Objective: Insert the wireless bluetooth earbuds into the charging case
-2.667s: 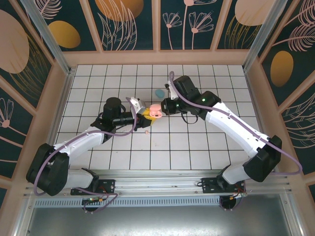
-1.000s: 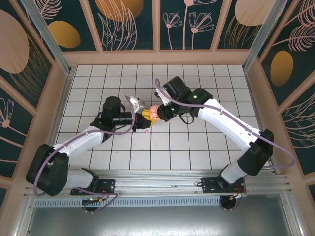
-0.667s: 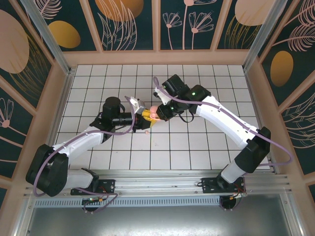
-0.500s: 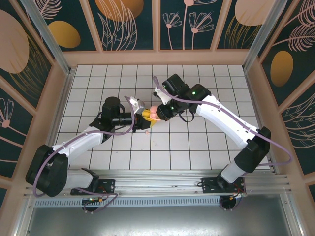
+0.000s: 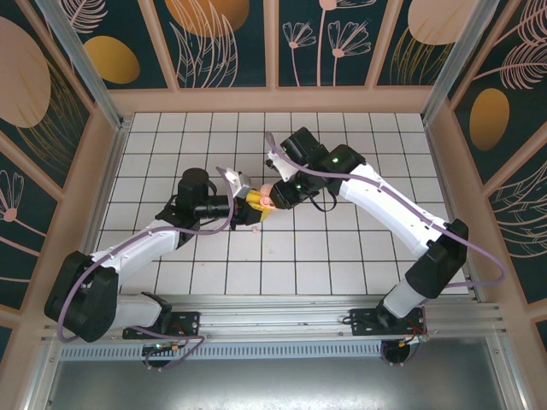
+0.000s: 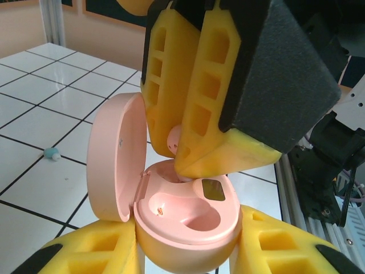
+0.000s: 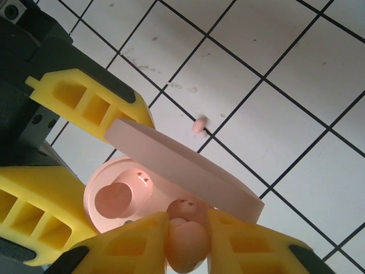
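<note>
The left claw [image 6: 185,252] is clenching a pale pink egg-shaped plastic charging case [image 6: 188,222] from both sides. The case's hinged lid [image 6: 114,162] is standing swung open. The right claw [image 7: 185,231] is grasping a tiny pale pink plastic earbud [image 7: 186,245] and is hanging just above the case's open base.

From the left wrist, that earbud is mostly hiding behind the right claw's yellow ribbed fingers [image 6: 199,114]. Only a pink sliver is peeking out between them, so I cannot tell whether it is touching the rear recess. The front recess of the case is lying bare.

From above, the two claws are covering most of the case, and only a small pink patch [image 5: 267,198] is showing.

A second pale pink earbud [image 7: 199,124] is lying loose on the white tiled worktop [image 5: 342,256], near the case and apart from it. In the top view it is showing as a mere speck [image 5: 255,229]. A light teal earbud [image 6: 52,153] is resting on a tile well apart from the case, beyond its lid, too small and blurred for any detail.
</note>
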